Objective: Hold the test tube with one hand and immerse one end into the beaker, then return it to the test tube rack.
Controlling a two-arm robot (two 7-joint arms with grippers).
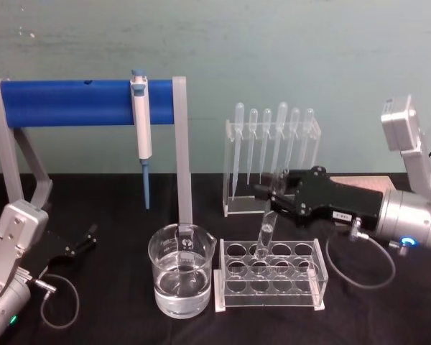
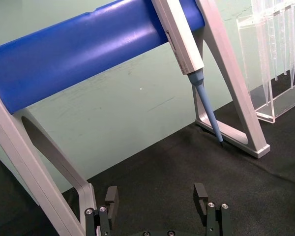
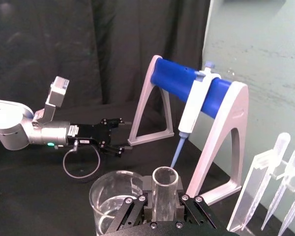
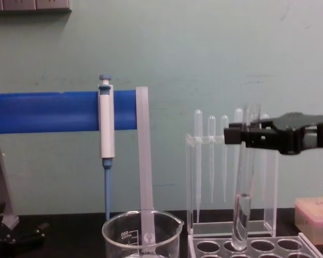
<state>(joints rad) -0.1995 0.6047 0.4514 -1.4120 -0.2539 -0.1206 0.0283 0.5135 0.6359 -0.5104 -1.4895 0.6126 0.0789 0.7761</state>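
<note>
Where the black bench [image 1: 108, 208] runs to its left edge, the left gripper [image 1: 85, 241] lies low and idle, fingers [image 2: 111, 195] spread wide with nothing between them. Behind it is a grey stand [image 1: 183, 144] with a blue crossbar; a white-and-blue pipettor [image 1: 141, 122] hangs from the bar, tip down. At centre front a glass beaker [image 1: 181, 280] has clear liquid in its lower part. It stands just beside the clear test tube rack [image 1: 273, 300]; whether they touch I cannot tell. The test tube [image 1: 266, 233] leans slightly, its lower end at a back-row hole of the rack. The right gripper [image 1: 274, 195] reaches in from the right, fingers closed on the tube near its rim. Frosted pipettes [image 1: 273, 136] hang in a holder behind.
</note>
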